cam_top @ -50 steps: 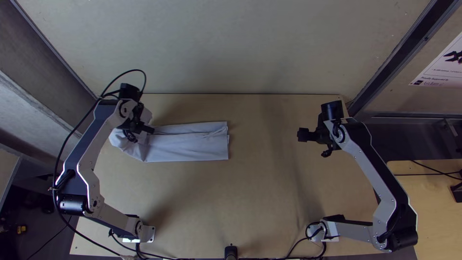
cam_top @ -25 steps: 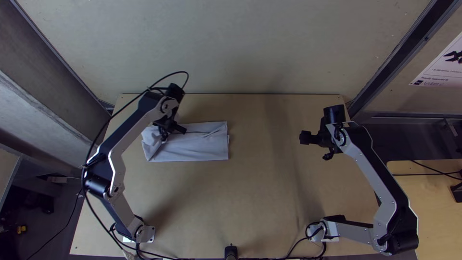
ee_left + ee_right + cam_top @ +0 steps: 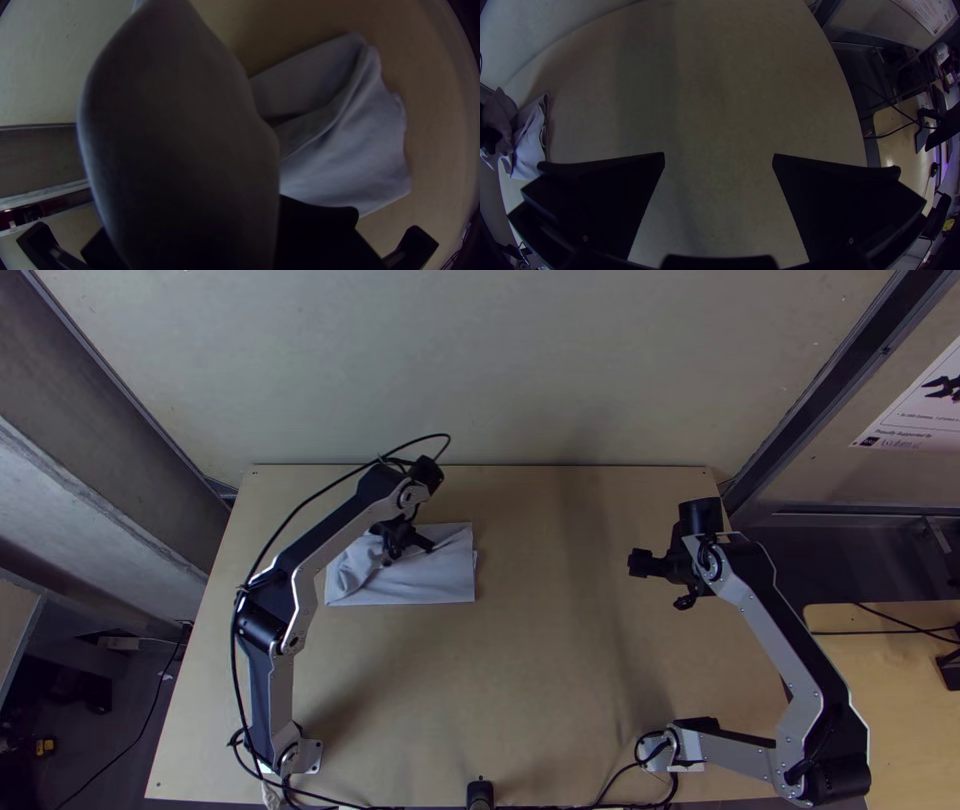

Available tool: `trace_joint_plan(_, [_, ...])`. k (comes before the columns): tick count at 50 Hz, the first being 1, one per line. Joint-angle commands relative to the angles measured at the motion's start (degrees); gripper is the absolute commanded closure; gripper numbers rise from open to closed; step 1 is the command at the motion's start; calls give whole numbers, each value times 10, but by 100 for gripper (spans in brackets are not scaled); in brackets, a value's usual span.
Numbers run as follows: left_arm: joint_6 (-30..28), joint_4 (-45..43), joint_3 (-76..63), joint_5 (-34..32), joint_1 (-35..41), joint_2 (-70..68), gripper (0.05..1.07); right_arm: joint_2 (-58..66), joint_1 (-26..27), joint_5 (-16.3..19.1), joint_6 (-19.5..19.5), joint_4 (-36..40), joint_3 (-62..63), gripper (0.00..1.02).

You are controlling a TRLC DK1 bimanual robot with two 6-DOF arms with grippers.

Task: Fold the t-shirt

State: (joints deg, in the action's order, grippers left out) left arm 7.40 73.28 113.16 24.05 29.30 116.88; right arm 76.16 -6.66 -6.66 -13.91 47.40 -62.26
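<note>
The light grey-white t-shirt [image 3: 430,588] lies as a folded strip left of the table's middle, its left part lifted and doubled toward the right. Over it is my left gripper [image 3: 402,546], open against the lifted part. In the left wrist view the raised cloth bulges over my left gripper [image 3: 240,222] and hides much of its fingers; the flat part of the t-shirt [image 3: 350,155] lies beyond. My right gripper [image 3: 645,563] hangs over the table's right side, away from the cloth. Between the open fingers of my right gripper [image 3: 718,157] only table shows; the t-shirt [image 3: 529,150] is off to one side.
Bare wooden table [image 3: 540,670] stretches between the cloth and the right arm, and toward the near edge. A pale wall [image 3: 500,370] rises behind the far edge. A black cable [image 3: 265,560] loops along the left arm.
My left gripper has moved right across the strip, carrying the t-shirt's left end over the rest, and the cloth's outline has shortened. My right gripper has shifted slightly right and toward the near edge.
</note>
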Motion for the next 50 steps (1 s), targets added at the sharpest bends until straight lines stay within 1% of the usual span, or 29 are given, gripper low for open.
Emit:
trace_joint_plan(1, [19,18,43,-1,16,25,105,-13,2,-2,-9,-9,17,3])
trace_joint_plan(6, [24,25,71,-2,29,46,104,-10,2,-2,-9,-13,21,3])
trace_joint_plan(7, [24,26,76,-2,31,50,101,-9,2,-2,-9,-13,21,3])
trace_joint_plan(8, [25,26,81,-2,34,55,96,-9,2,-2,-9,-13,22,3])
trace_joint_plan(9, [25,27,88,-3,36,59,86,-8,2,-2,-9,-14,24,3])
trace_joint_plan(10, [26,27,95,-3,39,64,71,-8,2,-2,-9,-15,26,3])
trace_joint_plan(11, [30,28,102,-4,43,70,52,-8,2,-2,-9,-16,27,3])
trace_joint_plan(12, [33,30,109,-4,45,74,28,-7,2,-2,-9,-16,28,3])
trace_joint_plan(13, [38,32,117,-6,48,79,7,-7,2,-2,-9,-17,30,3])
trace_joint_plan(14, [43,34,130,-6,52,85,9,-6,2,-2,-9,-19,33,3])
trace_joint_plan(16, [53,33,152,-22,59,96,10,-6,0,-2,-8,-22,38,3])
trace_joint_plan(18, [61,28,174,-65,62,105,10,-6,-2,-2,-8,-24,43,3])
trace_joint_plan(22, [63,-8,181,-177,67,108,10,-6,-9,-2,-8,-27,53,3])
trace_joint_plan(23, [69,-19,181,-199,71,107,10,-7,-11,-2,-8,-29,57,3])
trace_joint_plan(26, [83,-52,183,-295,78,100,10,-8,-16,-2,-8,-35,66,3])
trace_joint_plan(30, [132,-89,191,-441,78,94,10,-8,-21,-2,-9,-40,75,3])
trace_joint_plan(31, [143,-98,193,-465,76,94,10,-8,-22,-2,-9,-40,76,3])
trace_joint_plan(33, [160,-124,193,-473,73,94,10,-8,-26,-2,-9,-41,78,3])
trace_joint_plan(35, [163,-133,194,-473,72,93,10,-9,-27,-2,-11,-41,79,3])
trace_joint_plan(44, [154,-122,193,-460,62,90,10,-13,-27,-3,-10,-42,79,3])
trace_joint_plan(50, [147,-119,191,-460,45,63,10,-16,-23,-3,-7,-42,61,3])
